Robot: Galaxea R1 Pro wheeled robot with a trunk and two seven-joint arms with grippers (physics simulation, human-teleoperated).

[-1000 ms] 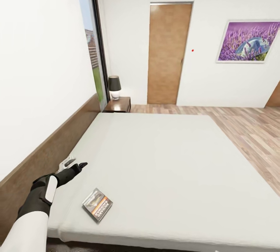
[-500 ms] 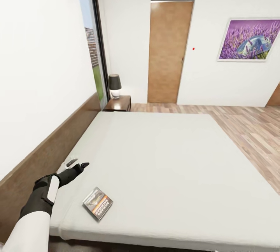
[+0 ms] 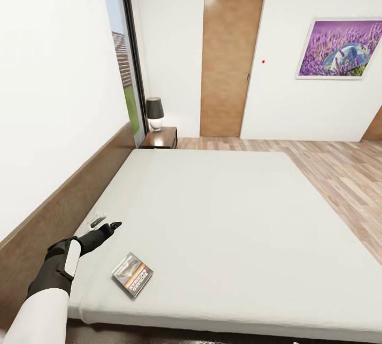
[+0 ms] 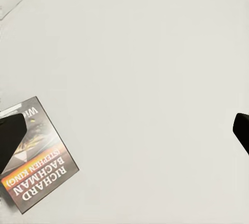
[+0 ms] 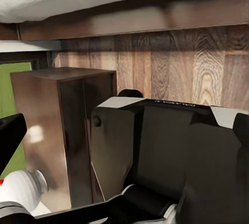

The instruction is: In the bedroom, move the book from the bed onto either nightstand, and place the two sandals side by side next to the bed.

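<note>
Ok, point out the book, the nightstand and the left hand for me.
book (image 3: 132,275), head view, middle of cover.
nightstand (image 3: 161,137), head view, top surface.
left hand (image 3: 104,226), head view, between its fingertips.

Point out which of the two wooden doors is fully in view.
The tall tan door in the far wall, just past the nightstand with the lamp. The other door shows as a sliver at the right edge, below the lavender picture.

Bright even daylight from the tall window (image 3: 123,52), flat off-white mattress (image 3: 223,216) nearly shadowless, wide-angle stretch at head-view edges, soft render blur, right wrist view dim, glossy nightstand (image 5: 62,125) catching a pale reflection
</note>
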